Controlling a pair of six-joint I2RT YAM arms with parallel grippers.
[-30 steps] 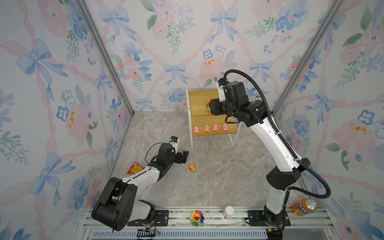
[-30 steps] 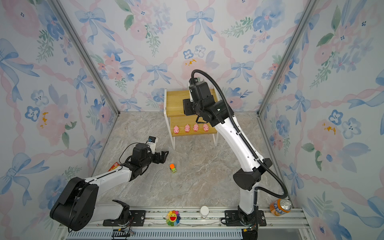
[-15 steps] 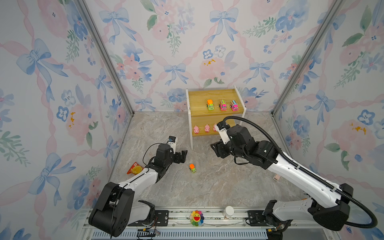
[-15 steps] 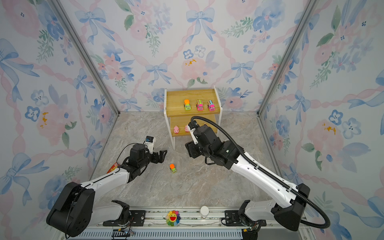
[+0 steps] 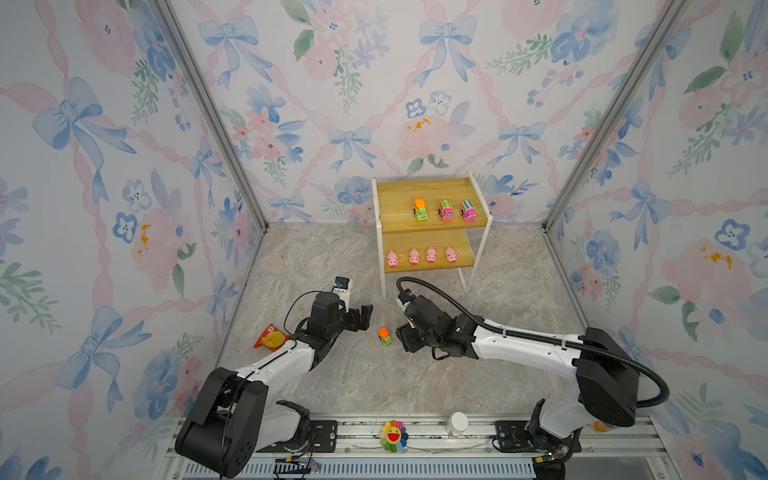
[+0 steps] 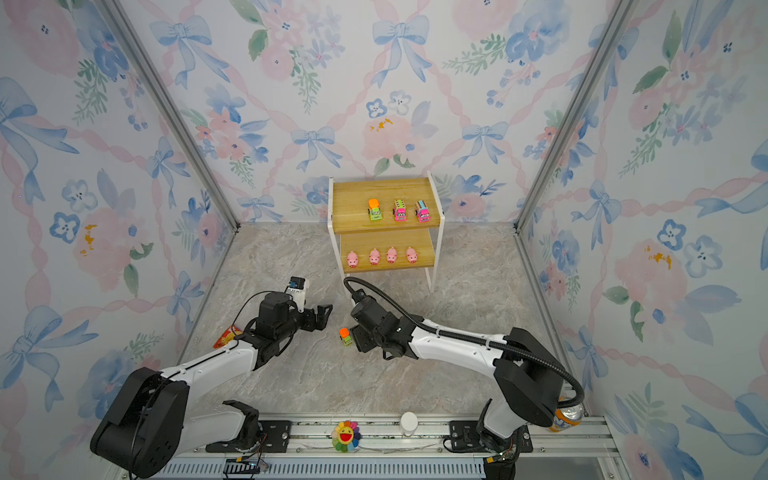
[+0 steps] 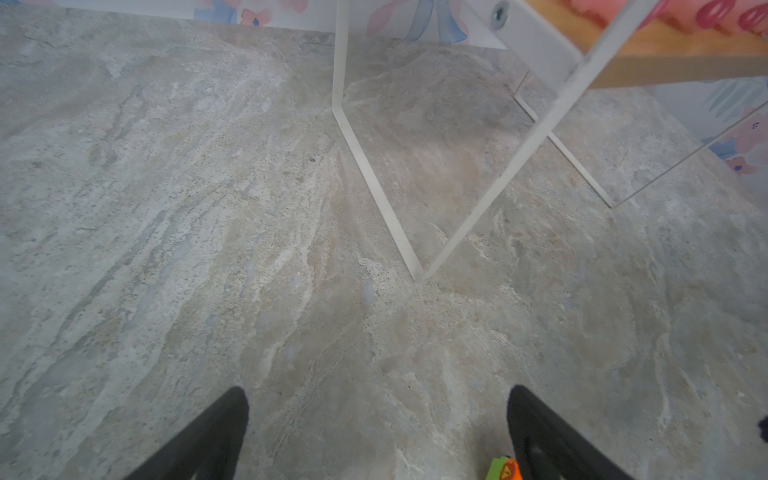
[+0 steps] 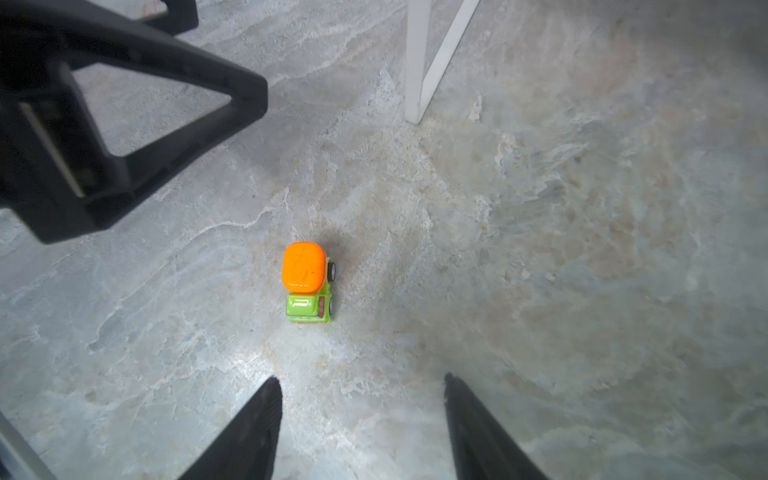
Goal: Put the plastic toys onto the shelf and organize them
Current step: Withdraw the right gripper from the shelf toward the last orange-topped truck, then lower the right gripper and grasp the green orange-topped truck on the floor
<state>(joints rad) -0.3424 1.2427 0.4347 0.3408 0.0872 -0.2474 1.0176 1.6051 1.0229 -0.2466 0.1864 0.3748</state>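
Note:
One green car with an orange top (image 5: 385, 336) (image 6: 345, 336) (image 8: 307, 282) stands alone on the stone floor. My right gripper (image 5: 403, 338) (image 8: 361, 378) hangs open and empty just right of it, with the car ahead of the fingertips. To the car's left, my left gripper (image 5: 365, 318) (image 7: 378, 390) is open and empty; the car (image 7: 505, 469) shows beside one finger. The shelf (image 5: 395, 208) (image 6: 349, 208) at the back holds a green car (image 5: 420, 209) and two pink cars (image 5: 445, 210) on top. Several pink pigs (image 5: 414, 256) line the lower board.
An orange-red snack packet (image 5: 270, 337) lies by the left wall. A rainbow flower (image 5: 392, 435) and a white bottle (image 5: 457, 424) sit on the front rail, an orange can (image 6: 567, 413) at the right. The shelf's white leg (image 8: 415, 62) stands just beyond the car.
My right arm has swung down from the shelf's top board to the floor beside the green car, jaws slightly wider. The top-tier cars are now uncovered. The left arm barely moved.

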